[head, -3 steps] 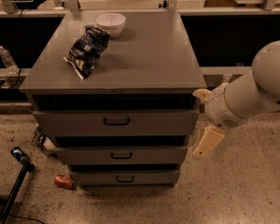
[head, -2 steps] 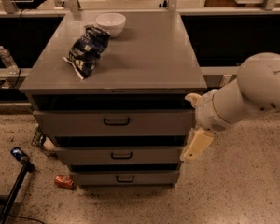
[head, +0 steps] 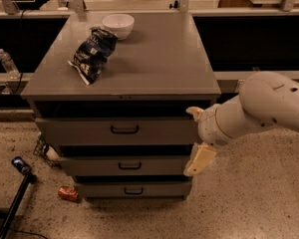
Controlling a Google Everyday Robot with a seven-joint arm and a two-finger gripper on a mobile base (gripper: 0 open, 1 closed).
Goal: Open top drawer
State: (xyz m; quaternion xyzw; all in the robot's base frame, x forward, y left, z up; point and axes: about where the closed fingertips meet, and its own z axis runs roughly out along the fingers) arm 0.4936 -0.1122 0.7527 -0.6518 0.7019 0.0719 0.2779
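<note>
The top drawer (head: 89, 132) is the wide grey front just under the cabinet top, with a small dark bar handle (head: 124, 129) at its centre. It looks pushed in. My gripper (head: 196, 136) is at the drawer's right end, at the cabinet's front right corner and well right of the handle. It is open: one cream finger (head: 194, 112) is level with the drawer's top edge, the other (head: 200, 160) hangs down beside the middle drawer. It holds nothing. My white arm (head: 259, 108) reaches in from the right.
A dark chip bag (head: 92, 54) and a white bowl (head: 118, 25) lie on the cabinet top. The middle drawer (head: 122, 166) and bottom drawer (head: 132, 189) sit below. A red can (head: 68, 193) and a dark pole (head: 15, 198) are on the floor at left. A water bottle (head: 7, 63) stands on the left ledge.
My arm and gripper have moved left, from beside the cabinet to its front right corner. The drawers have not moved.
</note>
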